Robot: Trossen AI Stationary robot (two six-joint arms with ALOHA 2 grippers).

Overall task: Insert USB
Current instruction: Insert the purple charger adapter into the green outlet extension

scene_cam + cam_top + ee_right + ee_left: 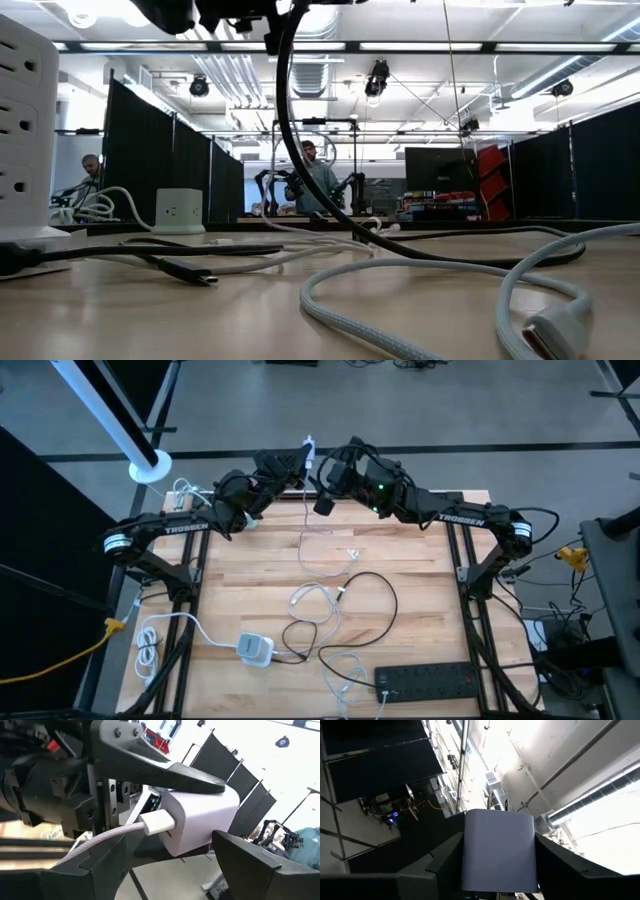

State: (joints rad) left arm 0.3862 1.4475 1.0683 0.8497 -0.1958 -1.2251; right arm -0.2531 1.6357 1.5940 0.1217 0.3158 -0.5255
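Holding: the left gripper [300, 464], top centre of the high view at the table's back edge, clamps a white charger block [200, 820] between its dark fingers [445, 857].
Charger block: smooth, matte plastic with rounded corners; in the left wrist view its flat face [499, 850] fills the lower middle, pressed on both sides by angular black fingers.
Plug: a white rectangular USB plug [159, 824] is seated in the block's face, centre of the right wrist view.
Cable: a braided pale cord [95, 845] runs from the plug toward the lower left of that view; in the high view a thin white cable [305, 530] hangs from the grippers to the wood.
Right gripper [322, 480]: just beside the left one at top centre of the high view; its wedge-shaped black fingers [260, 865] stand apart around the plugged block, touching nothing I can make out.
Table [420, 620]: pale wooden planks with visible seams.
Other things: a black power strip [430, 682], long and rectangular, at lower right; a small grey-white rounded adapter [255, 648] at lower left; a looping black cable [370, 600] in the middle.
Low view: thick braided cord [400, 300] curls across the foreground.
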